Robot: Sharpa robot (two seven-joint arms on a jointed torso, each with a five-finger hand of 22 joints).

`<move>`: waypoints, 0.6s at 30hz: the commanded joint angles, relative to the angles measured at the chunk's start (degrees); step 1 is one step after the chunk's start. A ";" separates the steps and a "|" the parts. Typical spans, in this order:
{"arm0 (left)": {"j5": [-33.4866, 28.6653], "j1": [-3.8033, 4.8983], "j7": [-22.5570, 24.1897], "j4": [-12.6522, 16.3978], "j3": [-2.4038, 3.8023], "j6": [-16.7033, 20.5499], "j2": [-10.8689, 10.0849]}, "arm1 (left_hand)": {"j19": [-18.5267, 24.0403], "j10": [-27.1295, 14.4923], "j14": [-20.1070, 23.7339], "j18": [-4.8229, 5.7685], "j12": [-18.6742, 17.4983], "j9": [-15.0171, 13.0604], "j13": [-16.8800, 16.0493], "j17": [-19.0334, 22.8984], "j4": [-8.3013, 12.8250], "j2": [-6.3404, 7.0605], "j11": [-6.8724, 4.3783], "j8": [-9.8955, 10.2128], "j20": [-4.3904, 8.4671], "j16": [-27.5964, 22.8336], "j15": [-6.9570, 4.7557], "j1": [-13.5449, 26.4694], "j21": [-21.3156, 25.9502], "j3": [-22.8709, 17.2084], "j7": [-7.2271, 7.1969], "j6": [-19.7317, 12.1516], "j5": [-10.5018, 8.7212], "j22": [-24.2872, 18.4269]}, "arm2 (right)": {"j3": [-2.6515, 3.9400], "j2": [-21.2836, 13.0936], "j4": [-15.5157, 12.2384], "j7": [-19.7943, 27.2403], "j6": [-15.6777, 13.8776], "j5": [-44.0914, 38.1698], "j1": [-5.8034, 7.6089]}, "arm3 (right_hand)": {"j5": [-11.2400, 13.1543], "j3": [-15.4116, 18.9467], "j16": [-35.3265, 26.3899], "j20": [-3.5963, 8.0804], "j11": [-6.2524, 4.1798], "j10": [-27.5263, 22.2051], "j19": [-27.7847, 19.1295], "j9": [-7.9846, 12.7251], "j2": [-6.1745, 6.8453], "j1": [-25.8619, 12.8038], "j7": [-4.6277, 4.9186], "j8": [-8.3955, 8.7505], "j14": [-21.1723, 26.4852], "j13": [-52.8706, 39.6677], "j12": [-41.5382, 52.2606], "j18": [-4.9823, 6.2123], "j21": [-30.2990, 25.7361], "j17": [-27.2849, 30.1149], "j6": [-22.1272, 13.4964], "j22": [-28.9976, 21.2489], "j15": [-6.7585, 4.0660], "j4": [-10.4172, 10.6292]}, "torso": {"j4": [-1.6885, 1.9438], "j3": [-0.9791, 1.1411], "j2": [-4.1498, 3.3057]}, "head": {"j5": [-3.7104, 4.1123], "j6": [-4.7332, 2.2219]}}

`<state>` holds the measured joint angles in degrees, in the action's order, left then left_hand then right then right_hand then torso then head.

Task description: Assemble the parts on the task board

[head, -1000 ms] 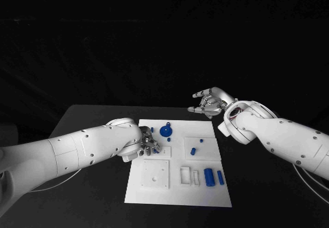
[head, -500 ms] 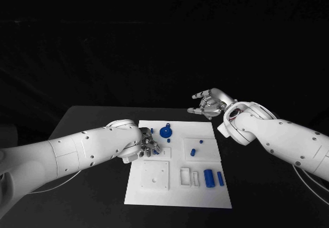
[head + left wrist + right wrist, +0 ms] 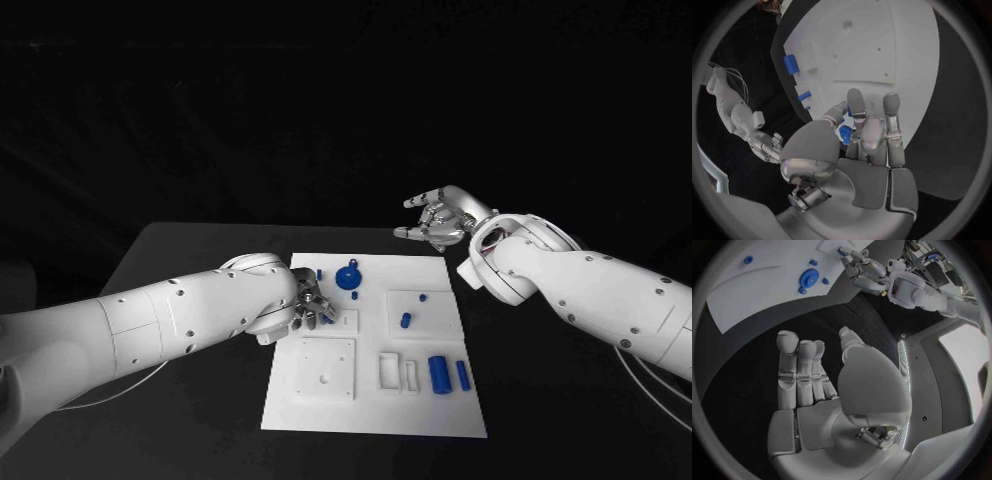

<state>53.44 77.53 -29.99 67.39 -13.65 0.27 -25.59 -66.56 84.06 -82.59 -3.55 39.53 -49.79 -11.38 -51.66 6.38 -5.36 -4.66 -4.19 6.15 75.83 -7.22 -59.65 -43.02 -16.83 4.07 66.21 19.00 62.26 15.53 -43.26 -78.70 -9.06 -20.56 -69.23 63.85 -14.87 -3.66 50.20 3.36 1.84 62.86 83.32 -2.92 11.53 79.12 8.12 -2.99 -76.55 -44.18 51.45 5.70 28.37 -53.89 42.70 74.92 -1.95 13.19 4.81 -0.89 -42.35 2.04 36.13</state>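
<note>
Black table (image 3: 188, 250) against a dark, unlit backdrop.

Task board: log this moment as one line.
left hand: pinches small blue part over task board | right hand: empty, off board | round blue part: on board

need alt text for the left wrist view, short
The left hand pinches a small blue part in its fingers just above the white task board. More blue parts sit near the board's edge; the right hand hangs beyond it.
</note>
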 commanded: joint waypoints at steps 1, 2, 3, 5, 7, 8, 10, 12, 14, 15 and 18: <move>0.81 -0.03 0.72 0.74 0.04 1.85 -0.28 | -0.38 2.77 -0.16 -0.23 -0.07 -22.34 0.05 0.04 0.05 -0.81 -0.54 -0.33 -0.14 -0.23 -0.12 -0.64 0.17 -0.14 -7.86 14.16 -0.04 0.05 | 0.03 0.02 0.00 0.18 0.64 -0.10 -0.07 | -0.27 0.15 0.25 0.08 -0.13 -0.05 0.39 -0.09 -0.08 -0.60 -0.09 -0.02 0.00 0.08 0.26 0.87 -0.12 0.05 0.30 3.19 -0.41 -0.06 | 0.03 0.00 0.02 | 0.04 0.10; 0.83 -0.03 0.79 1.05 0.05 2.18 -0.44 | -0.46 2.78 -0.18 -0.28 -0.06 -22.34 0.06 0.07 0.06 -0.89 -0.54 -0.33 -0.17 -0.22 -0.15 -0.58 0.35 -0.25 -7.86 14.15 0.00 0.29 | 0.03 0.00 0.00 0.18 0.65 -0.10 -0.08 | -0.27 0.15 0.25 0.08 -0.13 -0.05 0.39 -0.09 -0.08 -0.60 -0.09 -0.02 0.00 0.08 0.26 0.87 -0.12 0.05 0.30 3.19 -0.41 -0.06 | 0.01 -0.01 0.00 | 0.04 0.12; 0.86 -0.03 0.81 1.19 0.05 2.35 -0.50 | -0.46 2.78 -0.18 -0.28 -0.06 -22.34 0.06 0.07 0.06 -0.89 -0.54 -0.33 -0.17 -0.22 -0.15 -0.58 0.35 -0.25 -7.86 14.15 0.00 0.29 | 0.03 -0.01 0.00 0.17 0.66 -0.10 -0.08 | -0.27 0.15 0.25 0.08 -0.13 -0.05 0.39 -0.09 -0.08 -0.60 -0.09 -0.02 0.00 0.08 0.26 0.87 -0.12 0.05 0.30 3.19 -0.41 -0.06 | 0.01 -0.01 -0.01 | 0.05 0.17; 1.06 -0.03 0.85 1.59 0.06 2.80 -0.68 | -0.53 2.77 -0.14 -0.32 -0.08 -22.34 0.07 0.21 -0.02 -1.00 -0.54 -0.32 -0.18 -0.26 -0.16 -0.48 0.43 -0.30 -7.85 14.14 -0.08 0.44 | 0.03 -0.03 0.01 0.15 0.68 -0.10 -0.09 | -0.27 0.15 0.25 0.08 -0.13 -0.05 0.39 -0.09 -0.08 -0.60 -0.09 -0.02 0.00 0.08 0.26 0.87 -0.12 0.05 0.30 3.19 -0.41 -0.06 | 0.01 -0.03 -0.03 | 0.09 0.20; 1.39 -0.03 0.89 2.05 0.06 3.24 -0.88 | -0.56 2.78 -0.14 -0.34 -0.11 -22.33 0.10 0.28 -0.10 -1.07 -0.54 -0.29 -0.19 -0.29 -0.17 -0.40 0.51 -0.33 -7.84 14.09 -0.24 0.54 | 0.03 -0.06 0.01 0.13 0.72 -0.10 -0.11 | -0.27 0.15 0.25 0.08 -0.13 -0.05 0.39 -0.09 -0.08 -0.60 -0.09 -0.02 0.00 0.08 0.26 0.87 -0.12 0.05 0.30 3.19 -0.41 -0.06 | 0.00 -0.04 -0.03 | 0.15 0.25; 1.64 -0.03 0.92 2.24 0.06 3.47 -0.96 | -0.59 2.77 -0.13 -0.35 -0.13 -22.32 0.11 0.39 -0.14 -1.13 -0.54 -0.29 -0.20 -0.33 -0.17 -0.38 0.58 -0.36 -7.84 14.08 -0.34 0.62 | 0.03 -0.08 0.01 0.12 0.74 -0.10 -0.12 | -0.27 0.15 0.25 0.08 -0.13 -0.05 0.39 -0.09 -0.08 -0.60 -0.09 -0.02 0.00 0.08 0.26 0.87 -0.12 0.05 0.30 3.19 -0.41 -0.06 | -0.02 -0.03 -0.01 | 0.13 0.28; 2.27 -0.08 1.00 2.54 0.06 3.96 -1.12 | -0.59 2.77 -0.13 -0.35 -0.13 -22.32 0.11 0.39 -0.14 -1.13 -0.54 -0.29 -0.20 -0.33 -0.17 -0.38 0.58 -0.36 -7.84 14.08 -0.34 0.62 | 0.03 -0.11 0.02 0.09 0.78 -0.10 -0.15 | -0.27 0.15 0.25 0.08 -0.13 -0.05 0.39 -0.09 -0.08 -0.60 -0.09 -0.02 0.00 0.08 0.26 0.87 -0.12 0.05 0.30 3.19 -0.41 -0.06 | 0.00 -0.01 0.03 | 0.10 0.29; 2.76 -0.14 1.07 2.77 0.05 4.41 -1.26 | -0.63 2.78 -0.13 -0.37 -0.17 -22.30 0.13 0.48 -0.16 -1.16 -0.53 -0.25 -0.20 -0.36 -0.18 -0.38 0.69 -0.39 -7.82 14.01 -0.47 0.75 | 0.03 -0.13 0.04 0.07 0.80 -0.10 -0.17 | -0.28 0.16 0.26 0.09 -0.13 -0.04 0.40 -0.09 -0.10 -0.65 -0.09 -0.02 -0.02 0.07 0.26 0.86 -0.09 0.05 0.31 3.19 -0.41 -0.03 | 0.04 -0.01 0.05 | 0.13 0.36; 3.20 -0.20 1.21 3.04 0.05 5.12 -1.42 | -0.66 2.78 -0.12 -0.37 -0.18 -22.29 0.14 0.55 -0.20 -1.17 -0.53 -0.26 -0.19 -0.39 -0.19 -0.37 0.75 -0.40 -7.82 14.01 -0.59 0.83 | 0.03 -0.16 0.05 0.05 0.83 -0.10 -0.19 | -0.29 0.17 0.26 0.09 -0.13 -0.03 0.41 -0.09 -0.11 -0.69 -0.09 -0.02 -0.03 0.06 0.27 0.86 -0.06 0.04 0.31 3.19 -0.41 -0.02 | 0.08 -0.03 0.09 | 0.13 0.39; 3.41 -0.25 1.32 3.19 0.05 5.65 -1.50 | -0.66 2.78 -0.12 -0.37 -0.18 -22.29 0.14 0.55 -0.20 -1.17 -0.53 -0.26 -0.19 -0.39 -0.19 -0.37 0.75 -0.40 -7.82 14.01 -0.59 0.83 | 0.03 -0.17 0.06 0.05 0.84 -0.10 -0.21 | -0.29 0.17 0.26 0.09 -0.13 -0.03 0.41 -0.09 -0.11 -0.69 -0.09 -0.02 -0.03 0.06 0.27 0.86 -0.06 0.04 0.31 3.19 -0.41 -0.02 | 0.08 -0.04 0.08 | 0.11 0.39; 3.87 -0.41 1.82 3.69 0.04 7.73 -1.72 | -0.79 2.77 -0.15 -0.40 -0.14 -22.28 0.13 0.54 -0.36 -1.25 -0.55 -0.26 -0.19 -0.33 -0.23 -0.32 0.88 -0.41 -7.83 13.98 -0.81 1.06 | 0.03 -0.18 0.05 0.04 0.85 -0.10 -0.23 | -0.29 0.17 0.26 0.09 -0.13 -0.03 0.41 -0.09 -0.11 -0.69 -0.09 -0.02 -0.03 0.06 0.27 0.86 -0.06 0.04 0.31 3.19 -0.41 -0.02 | 0.08 -0.05 0.09 | 0.08 0.32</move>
<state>55.73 77.19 -29.52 70.69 -13.63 4.43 -27.30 -66.88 84.06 -82.52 -3.54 39.52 -49.79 -11.33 -51.16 6.23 -5.42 -4.66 -4.36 6.07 75.83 -7.13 -59.59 -42.46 -17.01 4.09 66.22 18.45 63.26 15.53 -43.42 -78.61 -9.12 -20.44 -69.22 63.66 -14.87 -3.66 50.20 3.37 1.84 62.86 83.32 -2.92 11.53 79.12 8.12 -2.99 -76.55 -44.18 51.45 5.70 28.37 -53.89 42.70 74.91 -1.95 13.19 4.87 -0.92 -42.29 2.16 36.50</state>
